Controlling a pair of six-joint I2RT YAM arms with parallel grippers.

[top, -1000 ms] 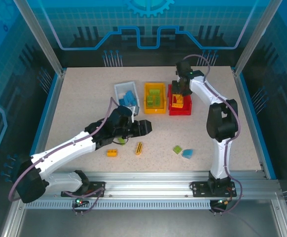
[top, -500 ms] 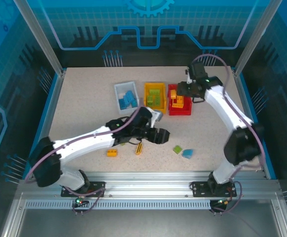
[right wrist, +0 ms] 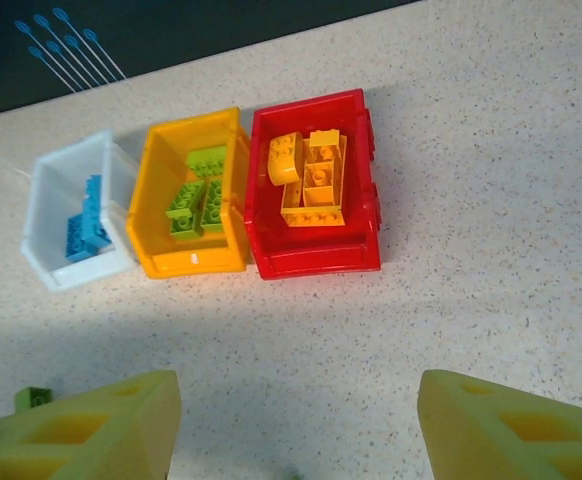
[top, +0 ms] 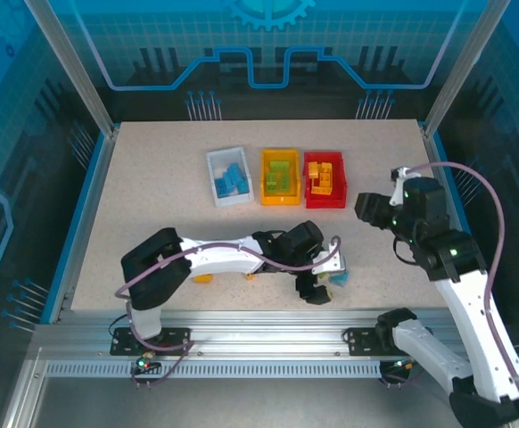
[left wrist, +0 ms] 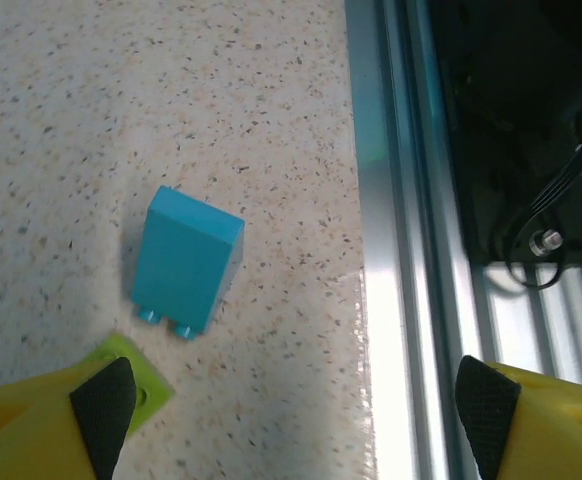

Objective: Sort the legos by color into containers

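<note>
the blue brick [left wrist: 184,262] lies on its side on the table [left wrist: 91,110], near the 3 o'clock edge by the metal rail [left wrist: 391,250], with a green brick [left wrist: 131,383] just beside it toward 7 o'clock. the left claw [left wrist: 293,400] hangs over them with its fingers wide apart and nothing between them.

the brick looks light, hard and smooth-walled, so it could slip or skid. the two flat long sides seem the safest place to take hold, clear of the studs, which point toward 6 o'clock.

the left wrist view gives that pose. the right wrist view, its right claw [right wrist: 296,435] also spread and empty, lays out the white bin [right wrist: 71,275] with blue bricks at 9 o'clock, the yellow-orange bin [right wrist: 191,262] with green ones, and the red bin [right wrist: 316,258] with yellow ones.
</note>
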